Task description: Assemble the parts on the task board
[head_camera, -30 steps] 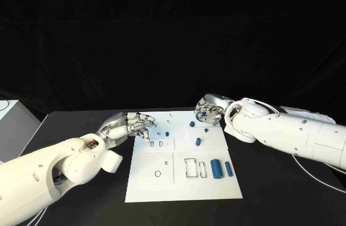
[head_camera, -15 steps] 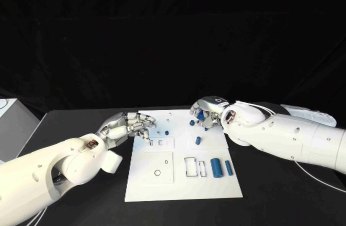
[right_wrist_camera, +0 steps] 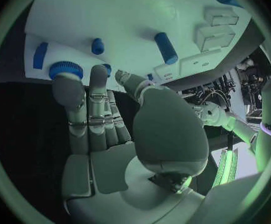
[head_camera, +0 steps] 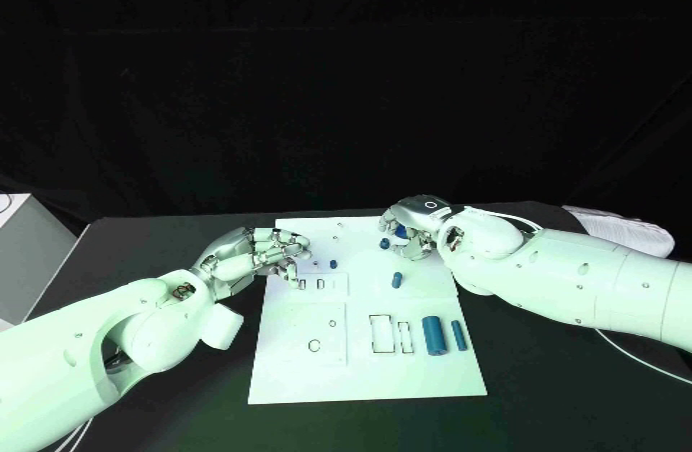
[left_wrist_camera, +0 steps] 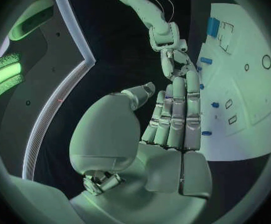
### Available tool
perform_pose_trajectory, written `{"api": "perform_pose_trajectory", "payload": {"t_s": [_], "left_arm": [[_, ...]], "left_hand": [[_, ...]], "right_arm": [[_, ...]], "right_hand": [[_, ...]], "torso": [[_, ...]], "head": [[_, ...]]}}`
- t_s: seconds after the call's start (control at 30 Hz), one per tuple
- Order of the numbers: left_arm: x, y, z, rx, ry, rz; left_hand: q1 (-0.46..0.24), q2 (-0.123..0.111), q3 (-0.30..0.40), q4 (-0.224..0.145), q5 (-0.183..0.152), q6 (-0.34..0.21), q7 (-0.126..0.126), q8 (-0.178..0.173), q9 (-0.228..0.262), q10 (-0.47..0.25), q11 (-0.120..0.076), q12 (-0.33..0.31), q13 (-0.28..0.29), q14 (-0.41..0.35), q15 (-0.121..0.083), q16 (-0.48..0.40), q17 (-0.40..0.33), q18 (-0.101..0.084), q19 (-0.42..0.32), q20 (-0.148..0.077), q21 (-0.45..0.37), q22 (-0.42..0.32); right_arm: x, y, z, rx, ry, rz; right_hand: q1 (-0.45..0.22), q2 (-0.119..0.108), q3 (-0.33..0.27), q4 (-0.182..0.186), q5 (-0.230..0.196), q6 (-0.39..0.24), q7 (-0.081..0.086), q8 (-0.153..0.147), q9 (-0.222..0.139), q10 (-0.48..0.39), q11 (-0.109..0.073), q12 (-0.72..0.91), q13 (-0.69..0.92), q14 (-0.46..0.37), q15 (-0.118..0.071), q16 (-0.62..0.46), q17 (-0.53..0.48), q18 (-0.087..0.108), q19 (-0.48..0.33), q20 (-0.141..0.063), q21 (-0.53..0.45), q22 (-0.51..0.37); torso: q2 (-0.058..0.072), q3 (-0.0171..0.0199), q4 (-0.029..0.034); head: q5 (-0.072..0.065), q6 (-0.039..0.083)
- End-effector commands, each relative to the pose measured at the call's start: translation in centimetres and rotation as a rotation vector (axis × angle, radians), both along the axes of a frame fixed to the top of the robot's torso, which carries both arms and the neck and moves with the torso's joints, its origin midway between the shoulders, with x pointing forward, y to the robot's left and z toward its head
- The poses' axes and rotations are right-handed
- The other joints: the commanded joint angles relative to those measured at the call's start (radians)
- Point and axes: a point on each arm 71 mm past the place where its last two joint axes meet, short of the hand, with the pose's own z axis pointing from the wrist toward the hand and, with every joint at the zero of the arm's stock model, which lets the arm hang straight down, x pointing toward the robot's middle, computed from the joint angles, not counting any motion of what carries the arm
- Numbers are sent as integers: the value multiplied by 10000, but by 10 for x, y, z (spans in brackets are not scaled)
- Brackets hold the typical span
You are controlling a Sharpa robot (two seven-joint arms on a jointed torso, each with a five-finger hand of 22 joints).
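task board (head_camera: pixel 361 362) lies between both hands; right hand (head_camera: pixel 408 234), fingers apart, holds nothing above a blue part (head_camera: pixel 385 243); left hand (head_camera: pixel 267 255), fingers curled loosely, holds nothing.

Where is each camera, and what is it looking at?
Head view: on the robot's head, looking down at the white task board; both arms show.
Left wrist view: behind the left hand, facing the board.
Right wrist view: behind the right hand, facing the board.
All share the board's small blue parts.
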Motion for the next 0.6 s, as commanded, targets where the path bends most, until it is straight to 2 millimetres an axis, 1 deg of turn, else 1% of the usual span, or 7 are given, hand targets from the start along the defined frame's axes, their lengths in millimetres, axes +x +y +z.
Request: {"api": "perform_pose_trajectory", "payload": {"t_s": [0.03, 0.2, 0.37, 0.5, 0.6], "left_arm": [[-1, -2, 0, -101, -9, -244], [-1, -2, 0, -83, 8, -257], [-1, -2, 0, -78, 21, -278], [-1, -2, 0, -75, 25, -272], [-1, -3, 0, -75, 25, -269]], "left_hand": [[-90, 30, -1, 77, 15, -87, 210, -52, 12, -83, -18, -46, -18, -69, 19, -53, -18, 132, -59, 7, -78, -15], [-125, 58, -4, 112, 14, -90, 210, -50, 15, -90, -16, -50, -22, -62, 23, -72, -27, 132, -57, 14, -99, -32], [-139, 69, -4, 127, 14, -92, 209, -50, 16, -94, -15, -53, -24, -61, 25, -79, -30, 132, -57, 17, -108, -39], [-148, 80, -3, 138, 14, -94, 208, -50, 17, -97, -15, -55, -25, -61, 26, -86, -33, 132, -58, 19, -117, -45], [-148, 80, -3, 138, 14, -94, 208, -50, 17, -97, -15, -55, -25, -61, 26, -86, -33, 132, -58, 19, -117, -45]], "right_arm": [[2, -2, -1, -406, -118, -285], [3, -3, -1, -384, -136, -427], [4, -1, -2, -397, 25, -485], [4, -1, -3, -421, 197, -542], [5, 0, -3, -434, 318, -565]], "right_hand": [[76, 91, 23, 113, -74, 165, -51, 18, -1, 146, -21, 39, 12, -30, -111, 102, 17, -111, 316, -127, 72, 69], [88, 183, 221, 216, -85, 358, -82, 79, 11, 362, -46, 52, 16, -81, -110, 243, 20, -142, 347, -170, 144, 159], [72, 213, 297, 264, -85, 402, -88, 89, 13, 408, -46, 38, 12, -96, -111, 291, 20, -148, 349, -178, 157, 177], [-5, 188, 355, 351, -90, 325, -63, 25, -19, 296, -22, -14, -8, -126, -108, 365, 14, -149, 330, -184, 128, 148], [-26, 194, 362, 376, -101, 319, -57, 18, -23, 283, -19, -12, -8, -131, -105, 379, 12, -149, 325, -183, 115, 132]], "torso": [[56, -15, 35], [84, -13, 48], [95, -28, 58], [115, -26, 57], [121, -35, 56]], "head": [[-21, 9], [-20, -2], [-12, -36], [-9, -56], [-15, -64]]}}
